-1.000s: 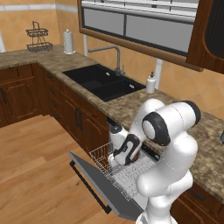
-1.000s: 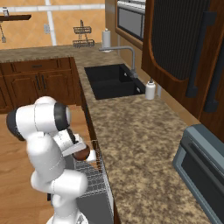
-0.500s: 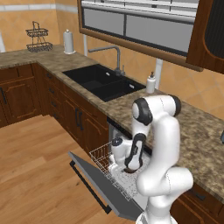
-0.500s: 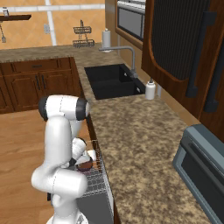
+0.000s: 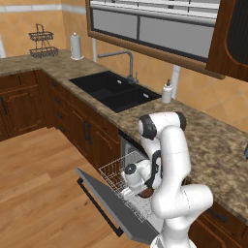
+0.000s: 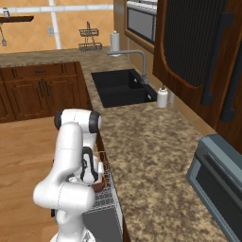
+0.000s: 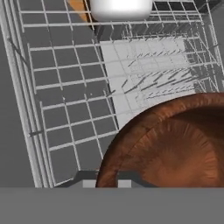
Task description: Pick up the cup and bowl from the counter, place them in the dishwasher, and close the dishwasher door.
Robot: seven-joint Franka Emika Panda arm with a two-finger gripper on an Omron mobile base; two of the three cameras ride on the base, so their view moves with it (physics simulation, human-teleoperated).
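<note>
Hand view, bowl [image 7: 170, 144] in dishwasher [image 7: 74, 92] rack, arm lowered since earlier

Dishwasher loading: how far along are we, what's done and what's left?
Done: the cup already sits in the dishwasher rack. In hand: the bowl, gripped by its rim, low over the rack, jaws shut on it. Left: release it, then shut the dishwasher door, hanging open.

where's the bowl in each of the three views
Left base view: the bowl is a dark brown sliver low at centre, mostly hidden behind the white arm, over the white wire rack.
Right base view: low and left of centre, a brown patch beside the arm at the counter edge.
Hand view: large, in the lower right, its rim curving over the rack.
Shared landmark: the white wire rack.
</note>
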